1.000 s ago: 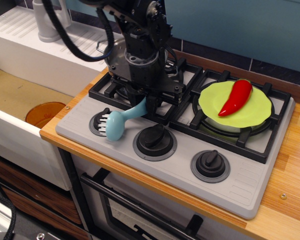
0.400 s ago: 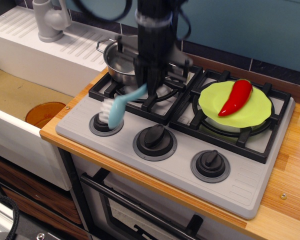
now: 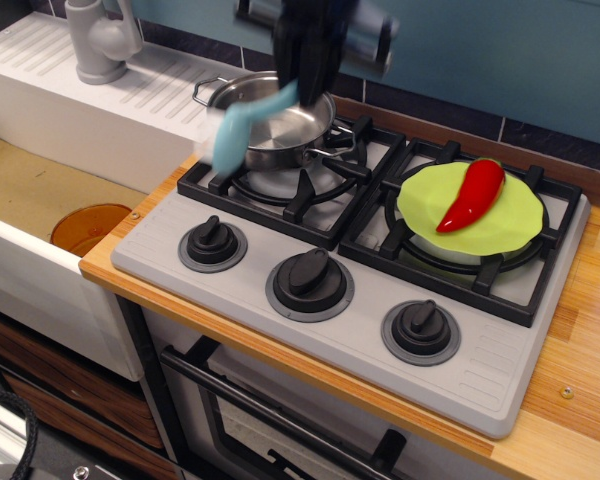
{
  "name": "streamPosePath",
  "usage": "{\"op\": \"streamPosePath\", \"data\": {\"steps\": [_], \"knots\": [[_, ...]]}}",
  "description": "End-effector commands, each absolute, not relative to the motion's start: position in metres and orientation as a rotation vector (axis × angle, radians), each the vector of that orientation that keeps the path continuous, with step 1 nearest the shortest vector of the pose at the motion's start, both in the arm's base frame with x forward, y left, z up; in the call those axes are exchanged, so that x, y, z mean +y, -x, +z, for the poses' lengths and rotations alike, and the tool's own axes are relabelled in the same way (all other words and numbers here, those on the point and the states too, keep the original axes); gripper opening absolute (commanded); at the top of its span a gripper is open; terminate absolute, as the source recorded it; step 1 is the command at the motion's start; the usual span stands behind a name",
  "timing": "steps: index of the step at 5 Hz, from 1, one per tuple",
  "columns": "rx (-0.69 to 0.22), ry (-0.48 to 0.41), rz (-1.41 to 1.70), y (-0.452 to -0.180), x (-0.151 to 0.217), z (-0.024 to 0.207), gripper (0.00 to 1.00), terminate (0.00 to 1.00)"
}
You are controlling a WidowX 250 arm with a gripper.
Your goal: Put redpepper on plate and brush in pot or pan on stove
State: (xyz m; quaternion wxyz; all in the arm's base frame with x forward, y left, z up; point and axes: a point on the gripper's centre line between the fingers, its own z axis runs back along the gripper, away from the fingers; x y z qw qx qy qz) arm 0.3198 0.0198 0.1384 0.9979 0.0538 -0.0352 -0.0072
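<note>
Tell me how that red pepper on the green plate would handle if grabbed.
The redpepper looks glossy, so it may slip between fingers. Its long, curved, tapered shape probably lets it roll or pivot on the plate if nudged. It looks like rigid moulded plastic, likely stiff and light.

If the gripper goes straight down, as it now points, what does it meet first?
Most likely the pot on the stove: the gripper, holding the brush, hangs above it. The picture is blurred and depth is unclear.

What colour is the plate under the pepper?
Lime green; the plate under the red pepper shows clearly in the only view.
</note>
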Motion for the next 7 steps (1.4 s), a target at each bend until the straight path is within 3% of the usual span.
{"op": "streamPosePath", "data": {"steps": [1, 3, 5, 7], "knots": [[-0.146, -0.091, -0.076, -0.387, 0.026, 0.158, 0.0, 0.0], [-0.157, -0.068, -0.126, -0.438, 0.029, 0.146, 0.0, 0.0], [-0.128, -0.117, -0.111, -0.425, 0.038, 0.16, 0.0, 0.0], [-0.134, -0.122, -0.092, -0.401, 0.041, 0.153, 0.0, 0.0]]}}
